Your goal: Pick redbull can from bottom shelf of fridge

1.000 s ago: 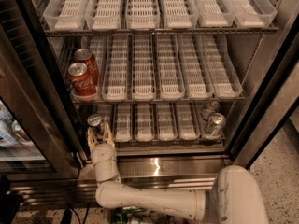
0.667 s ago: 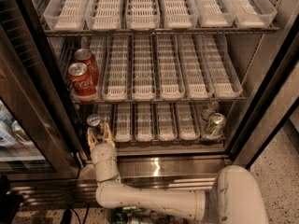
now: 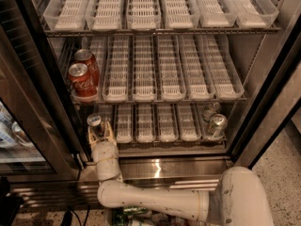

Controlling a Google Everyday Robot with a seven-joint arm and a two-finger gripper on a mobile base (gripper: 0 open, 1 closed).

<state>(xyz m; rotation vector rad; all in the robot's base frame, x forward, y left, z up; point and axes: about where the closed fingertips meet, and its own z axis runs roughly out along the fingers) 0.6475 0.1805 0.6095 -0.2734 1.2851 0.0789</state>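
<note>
The fridge (image 3: 266, 74) stands open in front of me, with wire racks and white slotted trays. The redbull can (image 3: 95, 122), slim with a silver top, stands upright at the far left front of the bottom shelf (image 3: 160, 136). My gripper (image 3: 100, 134) is right at the can, just in front of and below its top, and hides its lower body. My white arm (image 3: 155, 202) reaches in from below.
Two red Coca-Cola cans (image 3: 83, 82) stand at the left of the middle rack. Two crinkly silver cans (image 3: 217, 125) stand at the right end of the bottom shelf. The dark-framed glass door (image 3: 33, 107) hangs open close on the left. The steel sill (image 3: 169, 166) runs under the shelf.
</note>
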